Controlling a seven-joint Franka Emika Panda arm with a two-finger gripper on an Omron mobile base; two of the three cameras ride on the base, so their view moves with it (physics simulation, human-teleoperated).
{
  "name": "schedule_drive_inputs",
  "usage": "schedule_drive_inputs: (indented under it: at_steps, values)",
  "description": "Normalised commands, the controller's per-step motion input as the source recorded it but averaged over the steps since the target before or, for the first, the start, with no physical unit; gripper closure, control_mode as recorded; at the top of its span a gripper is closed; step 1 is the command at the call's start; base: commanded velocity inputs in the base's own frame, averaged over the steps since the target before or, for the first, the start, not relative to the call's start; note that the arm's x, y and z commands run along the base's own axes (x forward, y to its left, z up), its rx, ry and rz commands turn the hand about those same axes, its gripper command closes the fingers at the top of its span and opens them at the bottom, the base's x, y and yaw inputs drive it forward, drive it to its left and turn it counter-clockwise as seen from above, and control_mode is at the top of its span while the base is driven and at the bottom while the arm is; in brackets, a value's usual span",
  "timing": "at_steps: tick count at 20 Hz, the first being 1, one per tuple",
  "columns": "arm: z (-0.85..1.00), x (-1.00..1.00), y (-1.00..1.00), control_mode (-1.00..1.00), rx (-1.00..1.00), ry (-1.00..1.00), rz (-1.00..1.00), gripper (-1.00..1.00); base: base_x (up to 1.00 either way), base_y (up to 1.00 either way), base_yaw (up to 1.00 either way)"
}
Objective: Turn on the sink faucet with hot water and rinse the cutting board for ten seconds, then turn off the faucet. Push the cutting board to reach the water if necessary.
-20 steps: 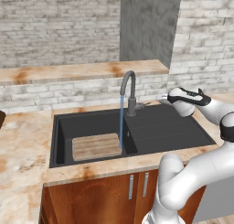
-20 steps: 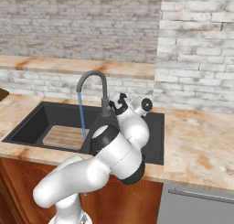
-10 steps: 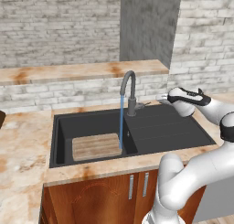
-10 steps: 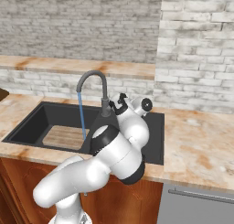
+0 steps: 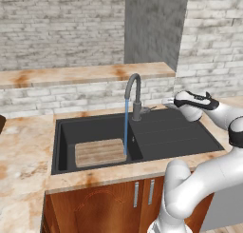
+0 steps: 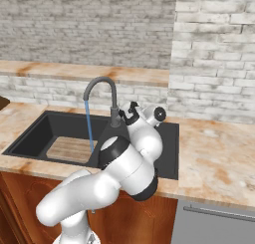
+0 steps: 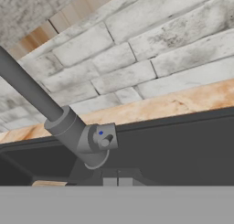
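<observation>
Light wooden cutting board point(image 5: 100, 152) lies under the water point(image 5: 126, 126); the closed tool point(image 5: 167, 102) grips nothing.

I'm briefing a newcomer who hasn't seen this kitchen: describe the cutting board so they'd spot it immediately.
Find the black sink set in the marbled beige counter, then look into its deeper basin, on the side away from the flat drainer section. The cutting board lies flat on the basin floor, a light wooden rectangle with plank stripes, with the thin blue water falling at its edge.

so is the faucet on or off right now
On: a thin blue stream of water falls from the sink faucet spout onto the edge of the cutting board in the sink.
</observation>
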Motion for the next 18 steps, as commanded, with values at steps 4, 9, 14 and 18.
schedule_drive_inputs:
  at_steps: [4, 9, 14, 18]
  values:
    - [0.00, 0.00, 0.00, -1.00, 0.00, 0.00, 0.00, 1.00, 0.00, 0.00, 0.00]
    - [0.00, 0.00, 0.00, -1.00, 0.00, 0.00, 0.00, 1.00, 0.00, 0.00, 0.00]
    - [0.00, 0.00, 0.00, -1.00, 0.00, 0.00, 0.00, 1.00, 0.00, 0.00, 0.00]
    - [0.00, 0.00, 0.00, -1.00, 0.00, 0.00, 0.00, 1.00, 0.00, 0.00, 0.00]
